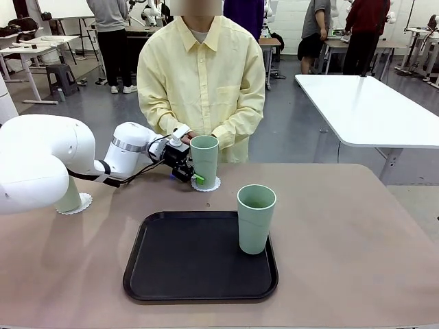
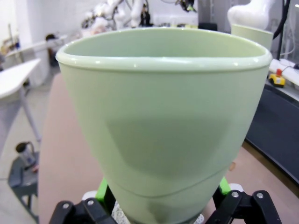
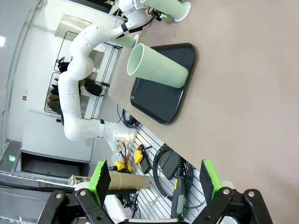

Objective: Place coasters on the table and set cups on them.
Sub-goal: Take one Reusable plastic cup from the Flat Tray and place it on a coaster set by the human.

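Across the front view we see the whole table point(image 1: 357, 240), with the left arm point(image 1: 41, 161) coming in from the left. Its forearm lies roughly level, and the wrist points right toward the far middle. At the far side stands a person point(image 1: 202, 82). In the near middle lies the black tray point(image 1: 185, 274), and the tray cup point(image 1: 256, 218) stands upright on its right part. The far cup point(image 1: 204, 161) stands on the far coaster point(image 1: 208, 185), just in front of the person. The left cup point(image 1: 68, 199), on the left coaster point(image 1: 82, 203), is mostly hidden behind the arm. The left gripper point(image 1: 195, 176) sits low against the far cup's left side.

From the left wrist we get what the front view hides. The green pads point(image 2: 103, 189) flank the far cup's lower wall, one on each side and right at it. They do not grip it; the jaws are wide open.

From the right wrist we see the right gripper point(image 3: 154, 179), its jaws spread wide with nothing between them, well apart from the tray.
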